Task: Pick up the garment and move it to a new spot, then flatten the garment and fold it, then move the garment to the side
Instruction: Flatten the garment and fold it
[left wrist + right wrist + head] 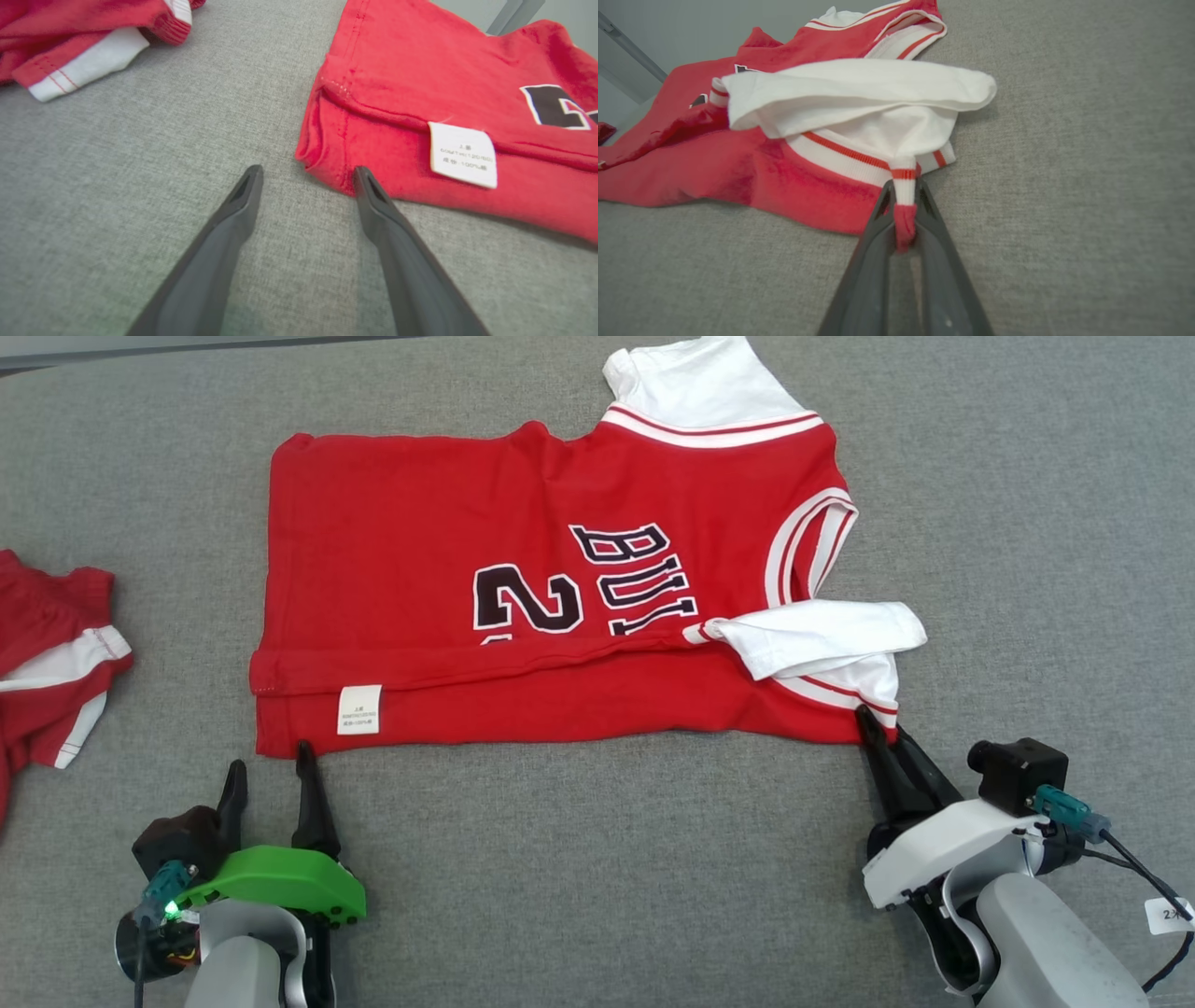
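Shows the red jersey (523, 616) spread sideways on the grey surface (597, 859), near edge folded over, white sleeve (822, 635) flopped across the near right corner. Has the left gripper (271, 758) low at the near left corner, pointing forward, fingers spread apart, one tip at the hem. Has the right gripper (882, 723) angled inward at the near right corner, pinched tight on that corner of the jersey. Shows a second red garment (56, 653) at far left.
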Available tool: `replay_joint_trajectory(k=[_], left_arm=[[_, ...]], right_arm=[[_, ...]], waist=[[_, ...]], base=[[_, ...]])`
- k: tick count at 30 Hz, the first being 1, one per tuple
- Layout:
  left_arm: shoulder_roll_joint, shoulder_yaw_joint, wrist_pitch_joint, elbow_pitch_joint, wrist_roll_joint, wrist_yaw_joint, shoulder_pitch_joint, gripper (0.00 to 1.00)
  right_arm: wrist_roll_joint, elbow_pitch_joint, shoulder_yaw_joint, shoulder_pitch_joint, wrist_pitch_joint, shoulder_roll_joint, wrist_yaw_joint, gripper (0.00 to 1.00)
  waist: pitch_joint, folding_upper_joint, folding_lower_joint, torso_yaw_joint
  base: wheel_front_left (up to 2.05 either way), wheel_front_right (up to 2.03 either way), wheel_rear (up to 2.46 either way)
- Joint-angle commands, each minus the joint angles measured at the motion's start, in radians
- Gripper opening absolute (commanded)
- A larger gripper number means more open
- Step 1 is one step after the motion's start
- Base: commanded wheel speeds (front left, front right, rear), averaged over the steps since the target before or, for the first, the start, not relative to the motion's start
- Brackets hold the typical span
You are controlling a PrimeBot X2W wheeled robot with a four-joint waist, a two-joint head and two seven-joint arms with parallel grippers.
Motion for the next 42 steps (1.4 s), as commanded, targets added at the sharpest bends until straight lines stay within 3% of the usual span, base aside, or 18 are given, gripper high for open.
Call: replay_joint_trajectory(k=[1, 9, 10, 11, 17, 24, 31, 42], left_arm=[[0.004, 0.001, 0.004, 0.016, -0.006, -0.002, -0.006, 1.0], [0.002, -0.006, 0.007, 0.066, -0.052, -0.041, -0.03, 1.0], [0.002, -0.005, 0.007, 0.071, -0.055, -0.043, -0.036, 0.36], [0.001, -0.009, 0.007, 0.076, -0.065, -0.051, -0.041, 0.0], [0.0, -0.034, 0.008, 0.093, -0.076, -0.075, -0.053, 0.0], [0.004, 0.002, 0.003, 0.001, -0.046, -0.085, -0.051, 0.0], [0.005, 0.038, 0.003, -0.055, -0.026, -0.083, -0.012, 0.0], [0.005, 0.063, 0.003, -0.017, -0.019, -0.067, 0.139, 0.0]], right_arm=[[0.007, 0.0, 0.001, -0.011, 0.002, -0.008, -0.001, 0.0], [0.009, -0.009, 0.001, -0.012, 0.002, -0.016, -0.002, 0.0], [0.008, -0.01, 0.001, -0.014, 0.002, -0.016, -0.002, 0.0], [0.008, -0.011, 0.001, -0.015, 0.002, -0.016, -0.002, 0.0], [0.001, -0.014, -0.008, -0.023, 0.002, -0.012, -0.002, 0.0], [0.009, -0.038, -0.029, -0.039, 0.001, -0.006, -0.002, 0.0], [0.042, -0.028, -0.025, -0.038, 0.001, -0.023, -0.002, 0.0], [0.117, 0.004, 0.052, 0.071, 0.001, -0.052, -0.002, 0.0]], waist=[[0.001, 0.0, 0.0, -0.002], [0.007, 0.0, 0.0, -0.01], [0.009, 0.0, 0.0, -0.01], [0.011, 0.0, 0.0, -0.011], [0.014, 0.0, 0.0, -0.009], [-0.01, 0.0, 0.0, -0.005], [-0.105, 0.0, 0.0, -0.005], [-0.267, 0.0, 0.0, -0.019]], base=[[0.0, 0.0, 0.0], [0.0, 0.0, 0.0], [0.0, 0.0, 0.0], [0.0, 0.0, 0.0], [0.0, 0.0, 0.0], [0.0, 0.0, 0.0], [0.0, 0.0, 0.0], [0.0, 0.0, 0.0]])
